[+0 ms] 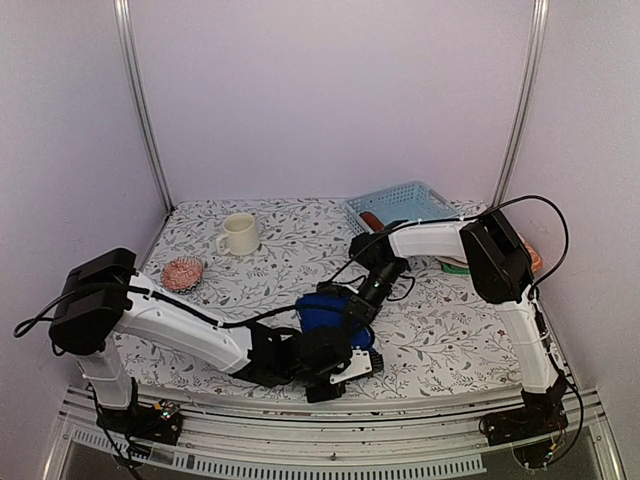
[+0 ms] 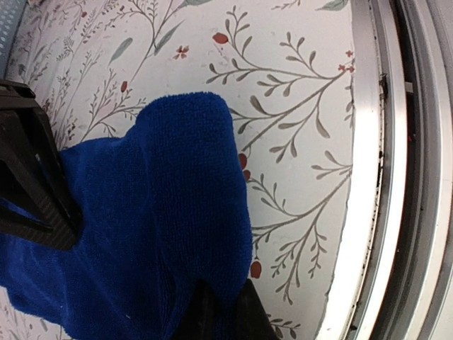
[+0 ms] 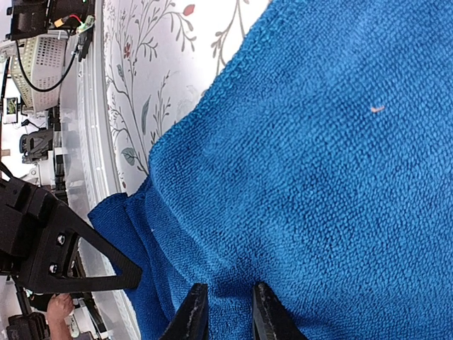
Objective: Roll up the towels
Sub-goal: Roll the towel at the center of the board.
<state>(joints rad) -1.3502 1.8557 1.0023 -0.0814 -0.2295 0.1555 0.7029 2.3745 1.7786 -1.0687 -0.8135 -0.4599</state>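
The left jaws are closed on the near edge of the royal-blue towel (image 2: 141, 212), their dark fingertips (image 2: 207, 322) pinching a fold of pile. The right jaws stand nearly closed just across from them, fingertips (image 3: 190, 315) set on the same cloth with a ridge of pile in the narrow gap, which I take for a grip. Between the two, the towel lies bunched on the floral bench (image 1: 450, 330), one corner humped up beyond the left jaws and spare layers tucked beside the right. Farther off are a cream mug (image 1: 240, 234) and a pale blue lattice basket (image 1: 400, 200).

This looks like the start of the blue towel's roll, with the edge gathered but no tight cylinder formed. The next move probably calls for both jaws turning the pinched edge over together, keeping even tension so that the roll does not skew.
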